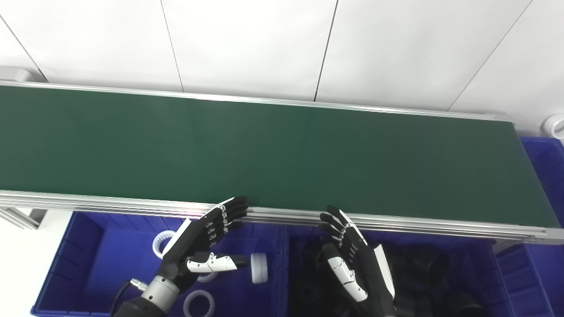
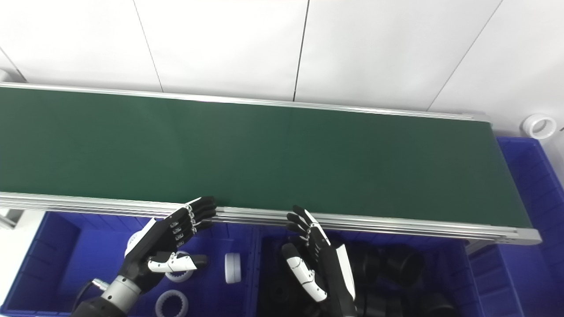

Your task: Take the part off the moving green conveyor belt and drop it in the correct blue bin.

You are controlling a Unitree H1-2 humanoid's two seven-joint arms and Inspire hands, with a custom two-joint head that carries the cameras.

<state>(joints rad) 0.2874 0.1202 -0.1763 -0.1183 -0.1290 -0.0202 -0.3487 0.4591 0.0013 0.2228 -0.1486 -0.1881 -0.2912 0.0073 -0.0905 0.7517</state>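
The green conveyor belt [image 1: 264, 149] runs across the view and carries no part. My left hand [image 1: 200, 240] hovers open over the left blue bin [image 1: 88, 246], its fingertips at the belt's near rail. My right hand [image 1: 352, 259] is open too, over the middle blue bin [image 1: 493, 273], with fingertips just short of the rail. The left bin holds white ring parts [image 1: 259, 267]. The middle bin holds black cylindrical parts [image 1: 434, 264]. Neither hand holds anything.
A third blue bin [image 1: 544, 167] stands at the belt's right end. A white ring [image 2: 538, 126] is seen against the wall beyond it. The aluminium rail [image 1: 418, 222] runs between the hands and the belt. White wall panels stand behind the conveyor.
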